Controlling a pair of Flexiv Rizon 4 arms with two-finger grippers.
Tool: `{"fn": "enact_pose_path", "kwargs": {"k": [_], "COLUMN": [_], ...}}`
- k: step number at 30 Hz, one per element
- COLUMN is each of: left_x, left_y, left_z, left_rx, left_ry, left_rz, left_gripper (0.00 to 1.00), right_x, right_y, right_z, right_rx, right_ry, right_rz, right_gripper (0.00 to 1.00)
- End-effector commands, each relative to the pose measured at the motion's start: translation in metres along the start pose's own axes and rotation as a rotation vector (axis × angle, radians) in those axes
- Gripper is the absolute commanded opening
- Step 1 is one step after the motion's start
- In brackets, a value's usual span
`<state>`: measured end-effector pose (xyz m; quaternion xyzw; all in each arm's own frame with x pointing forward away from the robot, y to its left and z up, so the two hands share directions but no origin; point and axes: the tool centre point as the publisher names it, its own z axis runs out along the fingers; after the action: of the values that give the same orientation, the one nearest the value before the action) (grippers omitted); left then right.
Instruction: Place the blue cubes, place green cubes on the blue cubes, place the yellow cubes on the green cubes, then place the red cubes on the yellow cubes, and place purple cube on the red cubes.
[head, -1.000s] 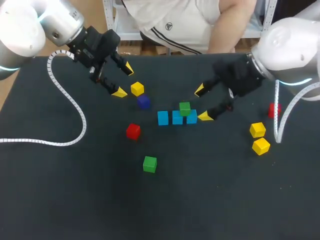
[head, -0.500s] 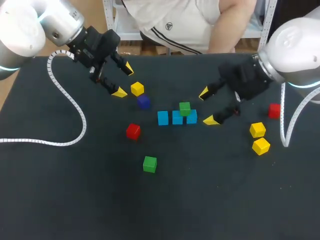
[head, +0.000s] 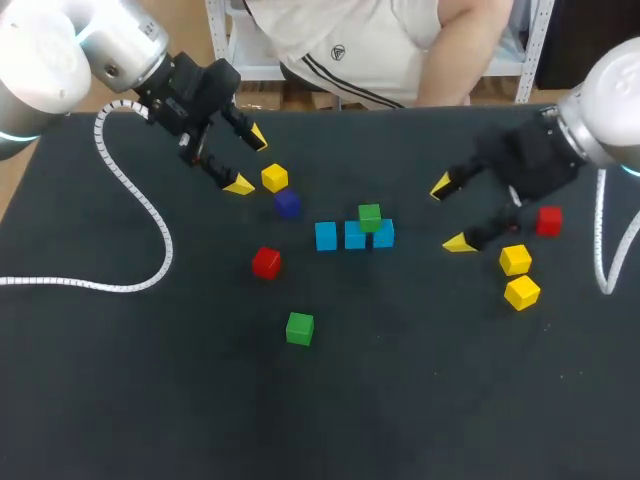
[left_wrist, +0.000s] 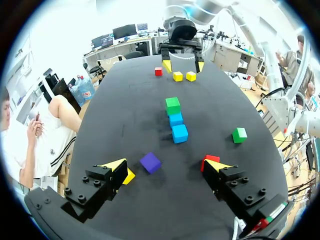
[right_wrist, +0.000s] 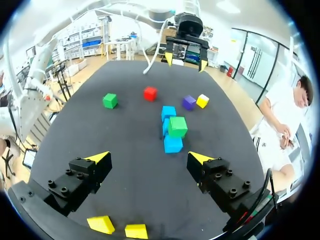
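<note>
Head view, left to right: the left hand (head: 248, 161) hangs in the upper left of the frame over the dark worktop (head: 150, 380), its yellow-tipped fingers spread wide and holding nothing. A lone yellow cube (head: 274, 178) lies just beside its lower fingertip, and the purple cube (head: 288, 204) just below that. Lower down sit a red cube (head: 266, 262) and, at lower centre, the loose green cube (head: 299, 328), which I judge to be the next piece wanted. It lies well apart from both hands, toward the bottom of the frame from each. It sits left of the row's middle, so the left arm looks slightly the nearer. The three blue cubes (head: 354, 236) form a row across the centre. A stacked green cube (head: 370, 217) rests over the seam of the middle and right ones, so only the left top looks free. To the right, the right hand (head: 450, 214) is also spread and empty, well clear of the row. Behind it are a second red cube (head: 548, 221) and two yellow cubes (head: 515, 259).
</note>
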<state>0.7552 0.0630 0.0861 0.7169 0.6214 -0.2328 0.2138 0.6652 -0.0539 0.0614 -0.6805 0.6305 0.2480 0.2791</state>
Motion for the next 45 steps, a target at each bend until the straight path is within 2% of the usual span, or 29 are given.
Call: {"fn": "enact_pose_path", "kwargs": {"k": [1, 5, 16, 21, 28, 43, 45], "left_x": [0.0, 0.0, 0.0, 0.0, 0.0, 0.0, -0.012], "left_y": [0.003, 0.003, 0.003, 0.003, 0.003, 0.003, -0.003], "left_z": [0.0, 0.0, 0.0, 0.0, 0.0, 0.0, -0.005], "left_rx": [0.007, 0.007, 0.007, 0.007, 0.007, 0.007, 0.004], "left_ry": [0.001, 0.001, 0.001, 0.001, 0.001, 0.001, 0.038], "left_rz": [0.002, 0.002, 0.002, 0.002, 0.002, 0.002, 0.043], "left_gripper": [1.0, 1.0, 1.0, 1.0, 1.0, 1.0, 1.0], "right_x": [0.008, 0.012, 0.011, 0.006, 0.003, 0.003, 0.003], "right_y": [-0.016, -0.022, -0.041, -0.042, -0.044, -0.044, -0.044], "right_z": [0.001, -0.003, -0.024, -0.025, -0.027, -0.027, -0.027], "right_rx": [-0.062, -0.09, -0.052, -0.036, 0.036, 0.036, 0.036], "right_ry": [-0.045, -0.07, -0.074, -0.079, -0.073, -0.073, -0.073], "right_rz": [-0.023, -0.031, -0.037, -0.025, 0.05, 0.05, 0.05], "right_gripper": [1.0, 1.0, 1.0, 1.0, 1.0, 1.0, 1.0]}}
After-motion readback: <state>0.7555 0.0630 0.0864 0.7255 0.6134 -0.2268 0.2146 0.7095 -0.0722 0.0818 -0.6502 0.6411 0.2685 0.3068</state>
